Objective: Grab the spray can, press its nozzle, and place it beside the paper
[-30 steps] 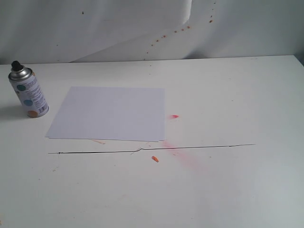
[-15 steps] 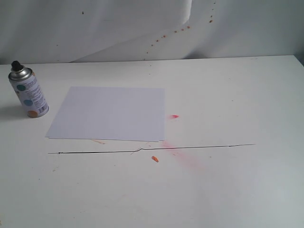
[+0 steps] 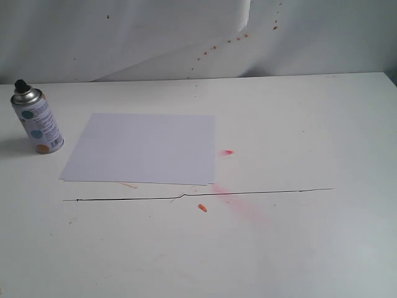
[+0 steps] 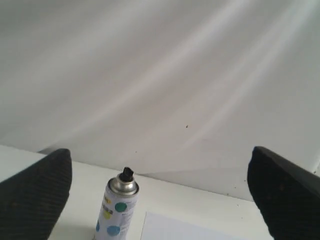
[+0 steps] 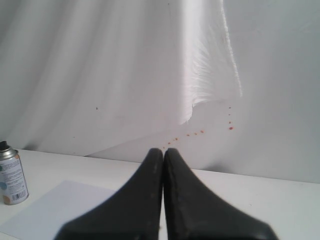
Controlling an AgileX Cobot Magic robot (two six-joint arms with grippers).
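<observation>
The spray can (image 3: 38, 123) stands upright at the table's far left, its black nozzle (image 3: 20, 84) on the silver dome. Just right of it lies the paper (image 3: 144, 148), flat on the table. No arm shows in the exterior view. In the left wrist view my left gripper (image 4: 160, 187) is open wide, and the spray can (image 4: 116, 210) with its nozzle (image 4: 127, 173) stands some way ahead, between the two fingers and nearer one of them. My right gripper (image 5: 163, 152) is shut with nothing in it; the spray can (image 5: 12, 178) and paper (image 5: 55, 210) lie far off to its side.
A creased white backdrop sheet (image 3: 155, 37) with orange specks hangs behind the table. A thin black line (image 3: 198, 195), a pink spray stain (image 3: 245, 208) and small orange blobs (image 3: 202, 208) mark the white tabletop (image 3: 298, 136) in front of the paper.
</observation>
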